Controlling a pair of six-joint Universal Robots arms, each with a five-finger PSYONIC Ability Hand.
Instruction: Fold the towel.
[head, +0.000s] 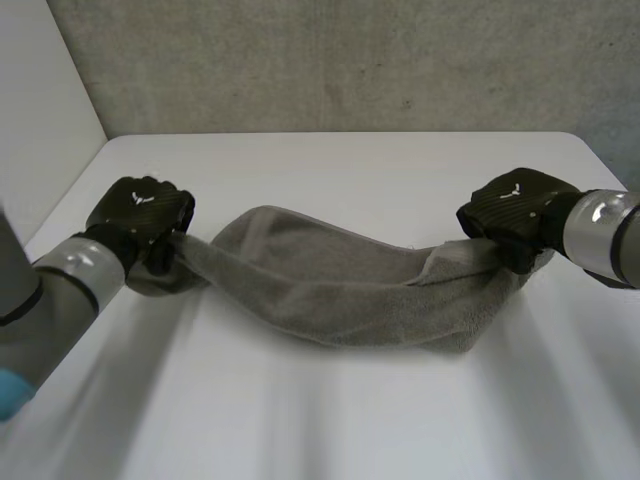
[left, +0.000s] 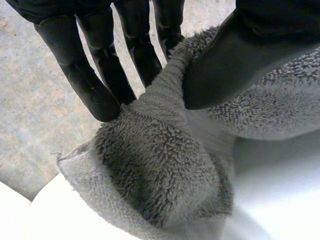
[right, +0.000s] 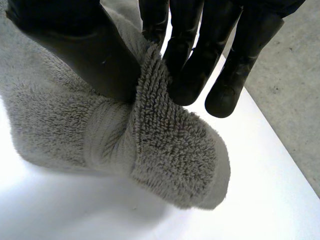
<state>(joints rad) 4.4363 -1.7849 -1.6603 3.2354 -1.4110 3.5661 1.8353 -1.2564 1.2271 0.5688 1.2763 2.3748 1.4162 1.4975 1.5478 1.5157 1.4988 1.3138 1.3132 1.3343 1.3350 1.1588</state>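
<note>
Scene: I hold the grey towel (head: 330, 290) strung between both hands over the white bench (head: 350, 430). Its middle sags down to the surface.
Left hand: the left hand (head: 140, 215) is closed in a pinch on one end of the towel, with the thumb (left: 235, 65) pressing a bunched fold against nearly straight fingers (left: 100, 80).
Right hand: the right hand (head: 515, 215) grips the opposite end the same way, thumb (right: 80, 45) on one side of the ridge of cloth and fingers (right: 192, 65) on the other.
Towel: it is gathered lengthwise into a loose roll, not spread flat. A short tail hangs free below each pinch.
Step in hand: I judge this to be the carry before a fold, with both ends gripped and no fold laid down yet.
Doing it well: I would hold both pinches firm and keep the hands level. I would draw them apart just enough to take up the sag, then let the cloth open out before bringing one edge over the other.
Risk: each grip holds only a narrow bunch, so a sharp pull could slip an end free.
</note>
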